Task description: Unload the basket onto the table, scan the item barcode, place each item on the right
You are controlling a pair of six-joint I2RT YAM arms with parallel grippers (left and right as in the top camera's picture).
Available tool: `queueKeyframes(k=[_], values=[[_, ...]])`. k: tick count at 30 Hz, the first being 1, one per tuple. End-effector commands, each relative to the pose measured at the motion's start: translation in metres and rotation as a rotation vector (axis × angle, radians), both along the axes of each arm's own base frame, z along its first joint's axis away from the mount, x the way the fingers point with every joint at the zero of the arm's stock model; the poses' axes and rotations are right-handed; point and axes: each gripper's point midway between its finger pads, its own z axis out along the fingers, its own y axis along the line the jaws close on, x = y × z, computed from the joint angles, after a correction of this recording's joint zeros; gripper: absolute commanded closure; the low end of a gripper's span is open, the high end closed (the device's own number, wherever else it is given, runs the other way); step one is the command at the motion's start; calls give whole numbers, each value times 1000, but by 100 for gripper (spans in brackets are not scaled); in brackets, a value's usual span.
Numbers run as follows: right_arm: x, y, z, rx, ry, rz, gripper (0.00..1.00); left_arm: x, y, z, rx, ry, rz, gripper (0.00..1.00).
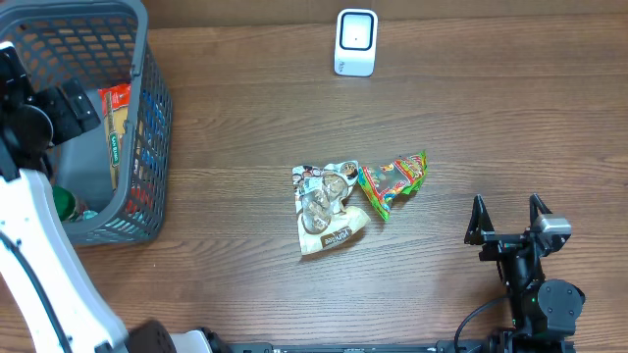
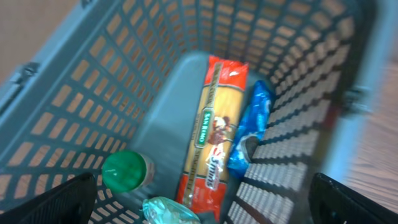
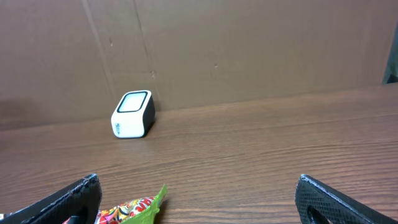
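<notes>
At the left we see a grey basket [image 1: 152, 127] with the left gripper [image 2: 205, 202] above it, jaws spread wide and empty, over a green-capped bottle [image 2: 124, 171], a pasta packet [image 2: 211, 137] and a blue packet [image 2: 255, 118]. Mid-table we find a pale snack bag [image 1: 329, 208] touching a green and red snack bag [image 1: 392, 181], the white scanner [image 1: 354, 41] well beyond them at the far edge. Near right, the right gripper [image 1: 506, 204] sits with jaws apart, holding nothing.

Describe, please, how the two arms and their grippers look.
The left arm has a white link with black joints and a thin black cable. The right arm is black, with a grey block at the wrist. The left gripper and right gripper have black fingers.
</notes>
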Motion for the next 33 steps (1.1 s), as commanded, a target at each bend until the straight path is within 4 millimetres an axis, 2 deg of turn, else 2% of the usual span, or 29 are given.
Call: queueKeyframes(k=[1,9,13,20,25,33], values=[[0,-2,-2,-4,-3,-12,0,13,17,-25,-43,38,38,0],[0,-2,-2,-4,-3,-12,0,45,48,-81,-86,107,65,0],[0,-2,-2,-4,-3,-12,0,69,51,-109,-81,132,-46,0],[0,-2,-2,-4,-3,-12,0,100,65,-165,-105,167,-61,0],[0,-2,-2,-4,-3,-12,0,122,48,-207,-141,203,-192,0],[0,-2,-2,-4,-3,-12,0,141,10,-263,-170,300,-303,0]])
